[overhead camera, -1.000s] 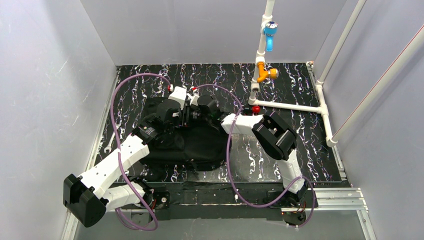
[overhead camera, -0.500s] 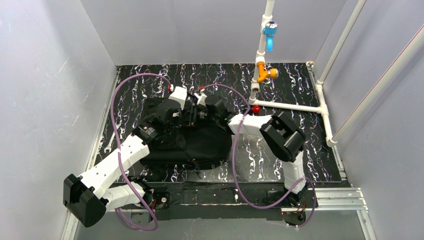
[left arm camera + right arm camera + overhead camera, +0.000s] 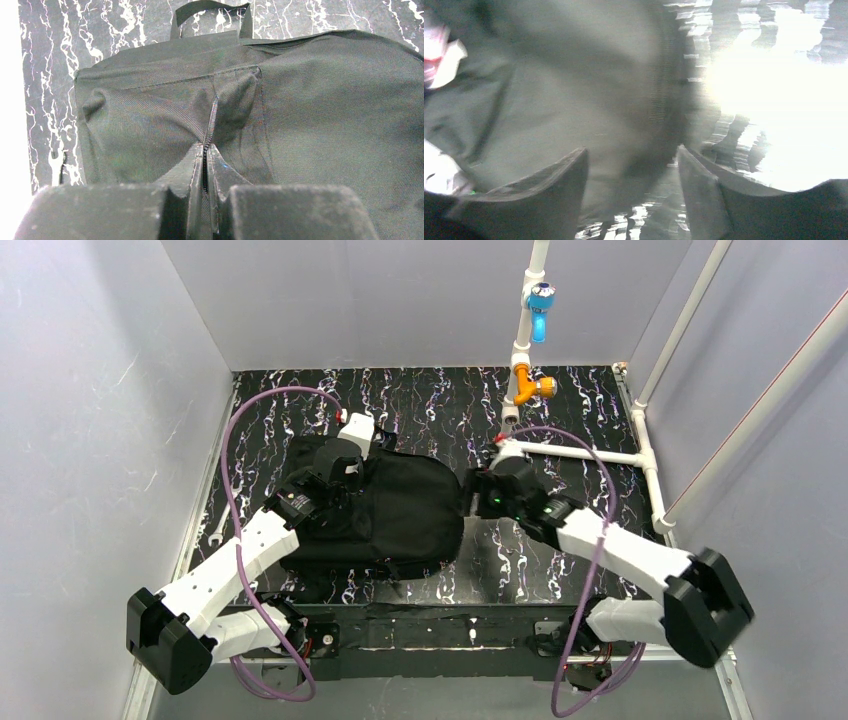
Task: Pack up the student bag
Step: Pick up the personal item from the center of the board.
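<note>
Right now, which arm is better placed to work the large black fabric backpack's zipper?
Left: the left end effector is shut on the large black fabric backpack at the zipper line; the right end effector is open, empty, beside the bag.

My left arm [image 3: 235,565] and right arm [image 3: 625,552] wear white shells with bulky black joint housings. A purple cable [image 3: 290,390] loops along each. My fingers [image 3: 549,190] are dark, matte, tapering wedges.
</note>
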Robot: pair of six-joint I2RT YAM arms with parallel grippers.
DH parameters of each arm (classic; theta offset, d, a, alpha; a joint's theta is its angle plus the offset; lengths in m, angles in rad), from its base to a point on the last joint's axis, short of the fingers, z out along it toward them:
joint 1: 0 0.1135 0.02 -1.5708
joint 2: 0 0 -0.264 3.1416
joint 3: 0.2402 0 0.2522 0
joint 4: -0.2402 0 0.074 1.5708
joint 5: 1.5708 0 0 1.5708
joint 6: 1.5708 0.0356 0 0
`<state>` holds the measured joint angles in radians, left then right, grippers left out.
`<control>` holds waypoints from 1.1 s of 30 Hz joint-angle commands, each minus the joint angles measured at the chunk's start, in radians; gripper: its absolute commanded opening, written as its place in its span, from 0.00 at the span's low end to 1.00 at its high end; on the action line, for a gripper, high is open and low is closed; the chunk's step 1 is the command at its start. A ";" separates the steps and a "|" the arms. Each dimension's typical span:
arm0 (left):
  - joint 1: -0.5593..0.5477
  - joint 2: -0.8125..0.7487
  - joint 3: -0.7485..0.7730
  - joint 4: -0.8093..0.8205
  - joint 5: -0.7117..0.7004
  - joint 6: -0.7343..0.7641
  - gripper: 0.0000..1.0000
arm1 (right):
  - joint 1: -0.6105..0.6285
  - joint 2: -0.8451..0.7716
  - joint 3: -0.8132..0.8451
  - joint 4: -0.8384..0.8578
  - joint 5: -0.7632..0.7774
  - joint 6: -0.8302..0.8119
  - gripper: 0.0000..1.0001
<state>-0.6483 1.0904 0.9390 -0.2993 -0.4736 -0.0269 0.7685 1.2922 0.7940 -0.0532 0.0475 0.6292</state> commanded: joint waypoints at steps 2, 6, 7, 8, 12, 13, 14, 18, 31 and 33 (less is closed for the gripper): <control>-0.014 -0.006 0.038 0.081 0.039 -0.019 0.00 | -0.173 -0.216 -0.208 -0.065 0.411 0.073 0.97; -0.013 0.007 0.040 0.078 0.035 -0.019 0.00 | -0.406 -0.325 -0.371 0.194 0.193 0.161 0.98; -0.013 0.008 0.040 0.077 0.034 -0.019 0.00 | -0.451 -0.326 -0.416 0.277 0.124 0.197 0.98; -0.014 0.005 0.041 0.077 0.034 -0.019 0.00 | -0.485 -0.316 -0.443 0.361 0.070 0.237 0.98; -0.014 -0.006 0.039 0.078 0.037 -0.021 0.00 | -0.533 -0.187 -0.460 0.566 -0.010 0.381 0.98; -0.013 -0.007 0.038 0.080 0.036 -0.021 0.00 | -0.534 -0.146 -0.463 0.634 -0.024 0.425 0.98; -0.013 -0.010 0.037 0.080 0.039 -0.021 0.00 | -0.534 -0.105 -0.463 0.693 -0.032 0.464 0.98; -0.013 -0.012 0.039 0.079 0.044 -0.022 0.00 | -0.534 0.065 -0.438 0.888 -0.039 0.610 0.98; -0.014 -0.024 0.040 0.080 0.035 -0.018 0.00 | -0.529 0.504 -0.319 1.187 0.060 0.800 0.84; -0.014 -0.026 0.040 0.081 0.033 -0.018 0.00 | -0.525 0.550 -0.304 1.202 0.072 0.821 0.83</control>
<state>-0.6483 1.1118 0.9394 -0.2920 -0.4625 -0.0303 0.2371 1.7756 0.4492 1.0370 0.0582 1.3899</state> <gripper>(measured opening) 0.018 0.841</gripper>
